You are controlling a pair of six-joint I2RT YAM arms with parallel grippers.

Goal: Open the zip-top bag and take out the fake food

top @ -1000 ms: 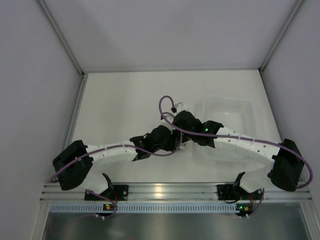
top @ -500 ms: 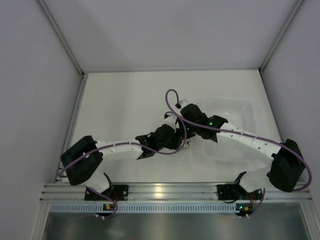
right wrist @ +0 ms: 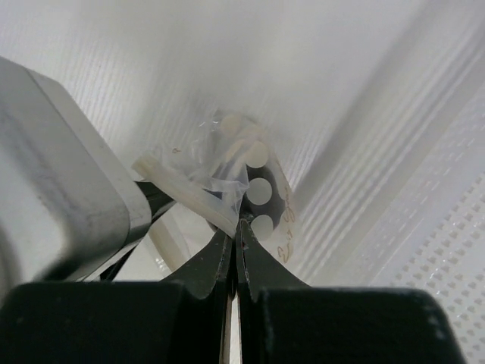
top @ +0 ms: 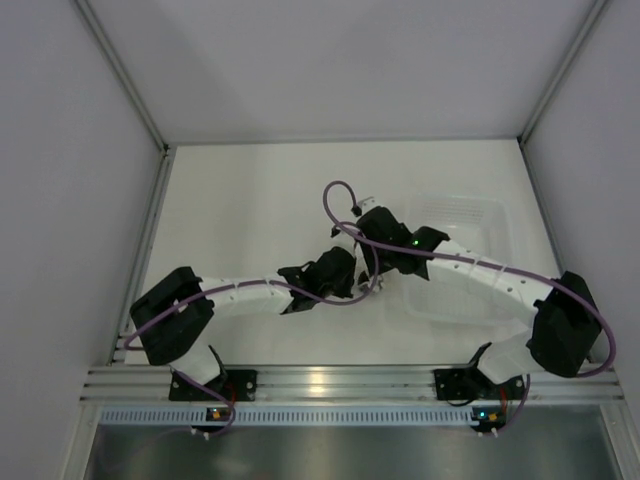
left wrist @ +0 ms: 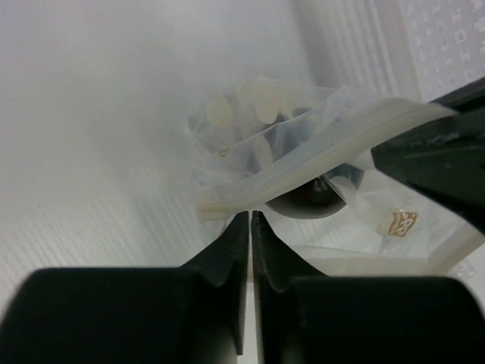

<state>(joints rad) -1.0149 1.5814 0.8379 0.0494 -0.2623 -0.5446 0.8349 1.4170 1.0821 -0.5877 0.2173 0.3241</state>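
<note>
the clear bag [left wrist: 227, 144] is pinched at its white zip strip by the closed fingers of the right gripper, a dark glossy ball [left wrist: 305, 203] is seen inside it, and a white tub [left wrist: 394, 45] is seen just beyond.

— What sort of place is this?
— A robot lab cell. White panels [top: 340, 60] in metal framing [top: 119, 70], a white table [top: 250, 200], and the left arm [top: 235, 297] and right arm [top: 490, 285] bolted to an aluminium rail [top: 320, 380].

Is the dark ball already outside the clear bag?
No, the fake food lies inside the zip-top bag, seen through its clear plastic.
</note>
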